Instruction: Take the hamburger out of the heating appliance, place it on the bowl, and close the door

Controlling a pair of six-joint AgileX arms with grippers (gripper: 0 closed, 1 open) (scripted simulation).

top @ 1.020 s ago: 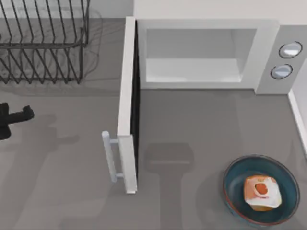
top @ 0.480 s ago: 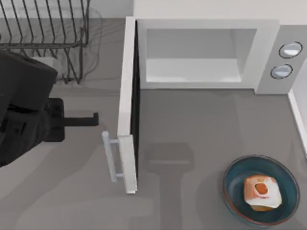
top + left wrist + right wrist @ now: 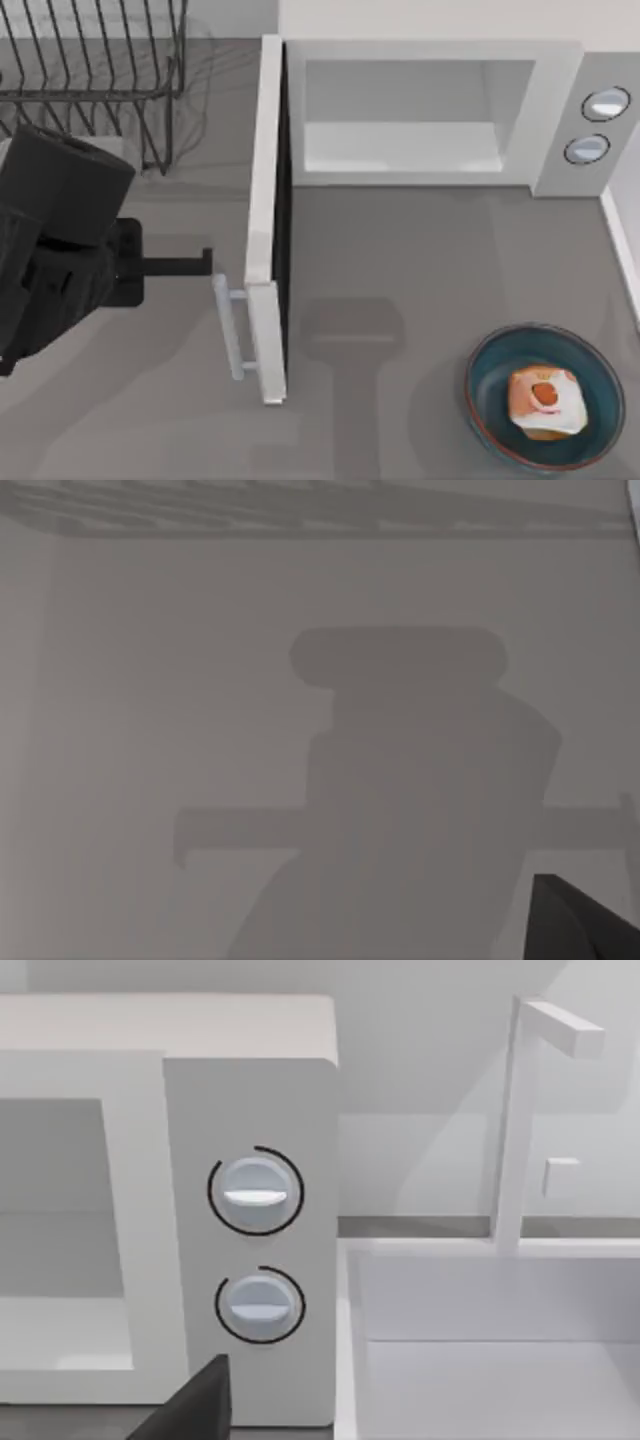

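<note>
Top view, left to right: black wire dish rack [image 3: 90,90] at the far left corner of the grey table [image 3: 400,260]. Below it my left arm, a bulky black body with one thin finger reaching rightward; left gripper [image 3: 195,264] tip sits just beside the outer face of the flat white microwave door [image 3: 262,220], near the upper end of its pale grey bar handle [image 3: 228,328]. Cannot tell whether it touches the panel, and cannot tell whether the fingers are spread or pressed together, one dark bar being all that is visible. Door stands wide open, swung out toward the camera edge-on. Right of it, the large white boxy microwave [image 3: 430,110], light grey cavity bare, two round silvery-blue knobs [image 3: 596,125] on its right panel. Near right corner: small tan-orange hamburger [image 3: 543,400] with white patches lies inside the round dark teal-blue bowl [image 3: 590,355]. Right wrist view looks at the knobs and a white sink-like basin beside the appliance; right gripper state cannot be told. Judgement: removal and placing are done; closing the door is in hand. Next move calls for pushing the panel rightward, sweeping it round its hinge until it meets the cavity front.
</note>
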